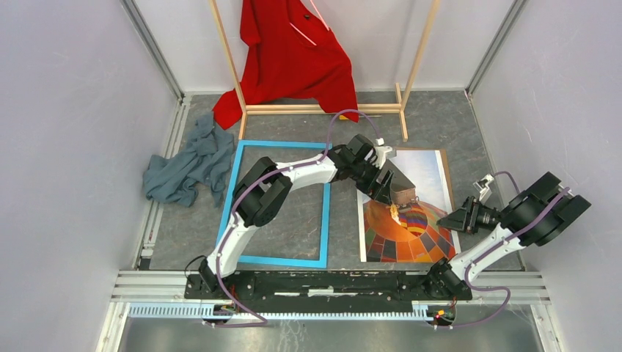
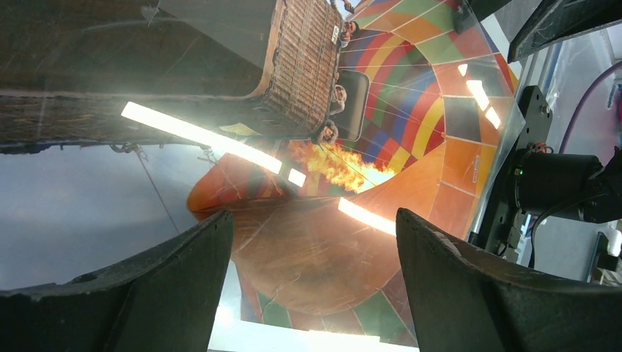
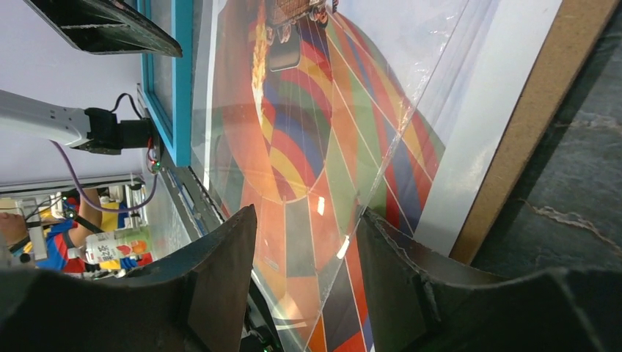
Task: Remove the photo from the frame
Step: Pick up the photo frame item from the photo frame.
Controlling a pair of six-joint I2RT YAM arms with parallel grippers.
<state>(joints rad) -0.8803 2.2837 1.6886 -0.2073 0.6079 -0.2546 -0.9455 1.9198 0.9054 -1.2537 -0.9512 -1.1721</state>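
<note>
Since the frame (image 1: pixel 325 220) lies on the left of the worktop (image 1: pixel 293 220) with grey surface showing through its blue border, the photo (image 1: pixel 411 227) is out of it. The balloon print rests flat just to the right, on the brown backing board (image 3: pixel 528 139), whose edge shows along one side.

A clear sheet (image 3: pixel 367 110) covers the print, and I judge that is why both arms gather here. The left claw (image 2: pixel 315 218) hangs over the far-left part of the print, near the basket. Its fingers are spread wide with nothing between them, probably placed to steady the stack.

The right claw (image 3: pixel 306 214) sits at the print's right edge with its fingers partly apart. The clear sheet's edge runs between them, with no pinch showing.

No brand or writing can be read. The small marks on the balloon and the label on a bottle (image 3: pixel 117 246) beyond the worktop are too small.
</note>
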